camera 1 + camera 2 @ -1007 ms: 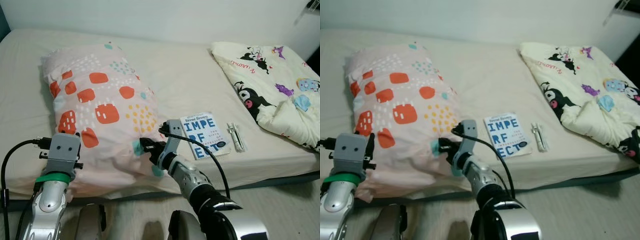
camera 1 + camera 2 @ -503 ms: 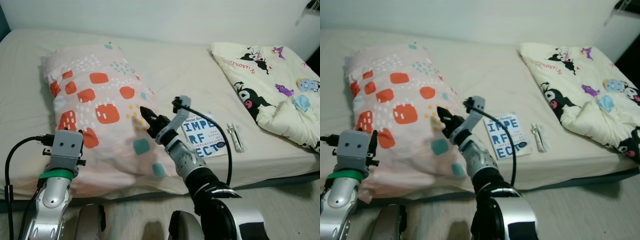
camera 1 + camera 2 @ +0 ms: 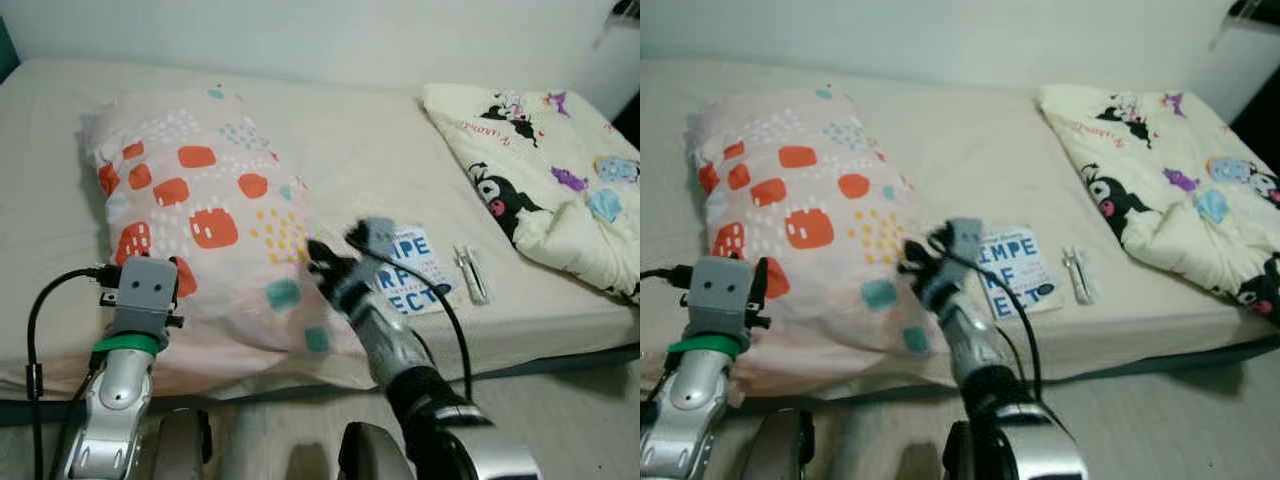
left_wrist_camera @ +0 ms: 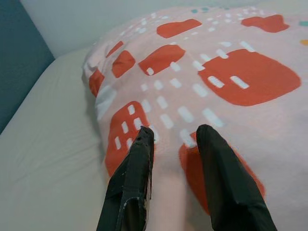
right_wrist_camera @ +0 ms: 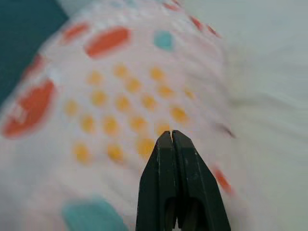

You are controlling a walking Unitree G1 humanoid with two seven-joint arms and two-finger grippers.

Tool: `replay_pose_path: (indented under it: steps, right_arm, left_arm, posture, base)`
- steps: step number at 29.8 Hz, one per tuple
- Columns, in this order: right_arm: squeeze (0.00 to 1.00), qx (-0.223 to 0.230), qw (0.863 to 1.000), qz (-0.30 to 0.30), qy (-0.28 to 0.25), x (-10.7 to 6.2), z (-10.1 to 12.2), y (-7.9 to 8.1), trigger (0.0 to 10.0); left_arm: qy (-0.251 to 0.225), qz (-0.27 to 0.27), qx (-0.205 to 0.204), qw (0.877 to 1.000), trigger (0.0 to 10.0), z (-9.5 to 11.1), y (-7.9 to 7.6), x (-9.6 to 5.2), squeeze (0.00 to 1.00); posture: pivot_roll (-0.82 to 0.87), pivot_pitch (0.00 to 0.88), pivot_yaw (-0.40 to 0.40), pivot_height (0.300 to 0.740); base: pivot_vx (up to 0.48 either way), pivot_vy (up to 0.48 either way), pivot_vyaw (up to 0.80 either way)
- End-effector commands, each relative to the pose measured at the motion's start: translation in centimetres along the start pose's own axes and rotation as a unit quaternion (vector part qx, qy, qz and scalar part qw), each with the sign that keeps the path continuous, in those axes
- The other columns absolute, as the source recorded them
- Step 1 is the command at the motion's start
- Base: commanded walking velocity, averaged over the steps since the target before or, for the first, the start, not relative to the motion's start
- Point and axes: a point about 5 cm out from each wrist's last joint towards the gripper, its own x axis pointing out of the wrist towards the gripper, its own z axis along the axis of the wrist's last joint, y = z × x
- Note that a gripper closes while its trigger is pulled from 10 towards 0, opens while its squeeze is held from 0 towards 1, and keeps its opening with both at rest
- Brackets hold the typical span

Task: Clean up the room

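Observation:
A pink pillow (image 3: 210,200) with orange, yellow and teal patches lies on the left half of the bed (image 3: 370,150). My left gripper (image 4: 174,132) is open at the pillow's near left corner, and its fingertips (image 4: 144,137) hover clear of the fabric. My right gripper (image 5: 171,134) is shut with nothing in it. It hovers, blurred, by the pillow's right edge (image 3: 320,255), between the pillow and a white book (image 3: 420,268) with blue letters.
A small white clip-like object (image 3: 470,272) lies right of the book. A cream blanket (image 3: 550,170) with cartoon prints is bunched at the bed's right side. The bed's front edge (image 3: 560,345) runs just before my arms, and a wall stands behind the bed.
My right gripper rose from the pillow's lower right edge onto its yellow dots, then swung down and right toward the book. My left gripper edged closer to the pillow.

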Motion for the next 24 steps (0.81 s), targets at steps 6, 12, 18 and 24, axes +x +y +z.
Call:
replay_pose_path:
  steps: [6, 12, 18, 24]
  right_arm:
    - [0.0, -0.013, 1.0, 0.005, -0.02, -0.9, -0.1, -0.5, 10.0]
    - [0.0, -0.015, 1.0, 0.002, -0.018, -0.8, -0.3, -0.1, 10.0]
    - [0.0, -0.018, 1.0, 0.005, -0.016, -0.6, -0.3, 0.4, 10.0]
    - [0.0, -0.018, 1.0, 0.01, -0.018, -0.5, -0.2, 0.7, 10.0]
  left_arm:
    - [-0.001, -0.023, -0.003, 1.0, 10.0, 0.0, -1.7, 0.4, 0.0]
    - [-0.009, -0.029, -0.006, 1.0, 10.0, 0.4, -2.3, 0.7, 0.0]
    - [-0.011, -0.03, -0.008, 0.999, 10.0, 0.4, -2.6, 0.8, 0.0]
    - [-0.011, -0.027, -0.01, 1.0, 10.0, 0.3, -2.4, 0.7, 0.0]
  posture:
    - [0.12, 0.0, -0.092, 0.597]
    - [0.12, 0.0, -0.093, 0.622]
    - [0.12, 0.0, -0.096, 0.637]
    - [0.12, 0.0, -0.098, 0.662]
  base:
    - [0.0, 0.0, 0.0]
    - [0.0, 0.0, 0.0]
    - [0.0, 0.0, 0.0]
    - [0.0, 0.0, 0.0]
